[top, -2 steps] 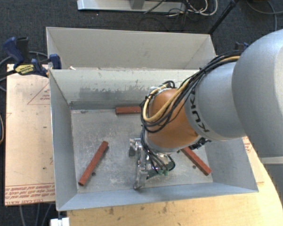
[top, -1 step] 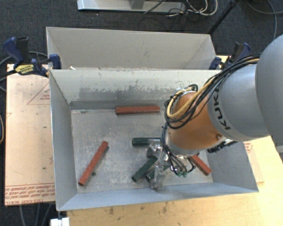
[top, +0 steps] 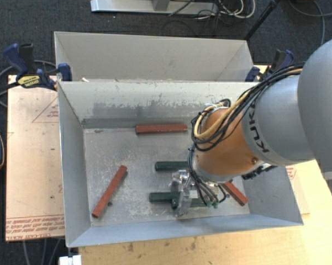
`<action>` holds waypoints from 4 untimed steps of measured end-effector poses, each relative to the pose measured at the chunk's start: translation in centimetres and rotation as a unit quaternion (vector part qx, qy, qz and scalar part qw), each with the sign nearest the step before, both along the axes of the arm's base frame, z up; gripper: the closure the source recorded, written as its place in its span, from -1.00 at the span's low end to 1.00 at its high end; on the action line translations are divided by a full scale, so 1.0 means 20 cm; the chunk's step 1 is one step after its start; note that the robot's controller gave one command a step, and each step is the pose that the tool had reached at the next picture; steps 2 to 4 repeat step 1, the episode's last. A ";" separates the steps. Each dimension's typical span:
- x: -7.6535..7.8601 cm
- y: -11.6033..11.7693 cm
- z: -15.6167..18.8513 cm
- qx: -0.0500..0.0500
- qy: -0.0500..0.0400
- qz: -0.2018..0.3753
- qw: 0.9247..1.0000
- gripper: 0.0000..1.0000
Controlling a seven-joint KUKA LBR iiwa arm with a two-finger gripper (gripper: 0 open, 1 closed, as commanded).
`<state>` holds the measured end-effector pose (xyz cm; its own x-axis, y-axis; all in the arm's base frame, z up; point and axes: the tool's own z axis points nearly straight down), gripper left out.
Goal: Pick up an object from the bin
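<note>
Dark carpet (top: 22,15) is surrounding the grey metal bin (top: 72,164), whose scuffed floor is carrying a few loose bars. Reaching in from the right, the grey arm (top: 298,120) with its orange wrist cover (top: 224,148) is holding the gripper (top: 181,199) low, right on a dark green rectangular bar (top: 159,197) that is lying flat near the front wall, its end sticking out to the gripper's left. Whether the gripper is open or clamping that bar I cannot tell. A second dark green bar (top: 170,165) is lying just behind the gripper. One reddish-brown flat bar (top: 236,194) is lying just right of the gripper, partly under the wrist. Another reddish-brown bar (top: 161,129) is lying well behind the gripper, and a third slanted reddish-brown bar (top: 109,191) is lying well to its left.
</note>
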<state>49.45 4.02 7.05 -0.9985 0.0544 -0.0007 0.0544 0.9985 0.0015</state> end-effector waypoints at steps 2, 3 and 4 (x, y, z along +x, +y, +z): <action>0.06 -0.03 0.79 0.000 -0.005 -0.017 1.000 1.00; 0.06 -0.03 0.79 0.000 -0.005 -0.017 1.000 1.00; 0.06 -0.03 0.79 0.000 -0.005 -0.017 1.000 1.00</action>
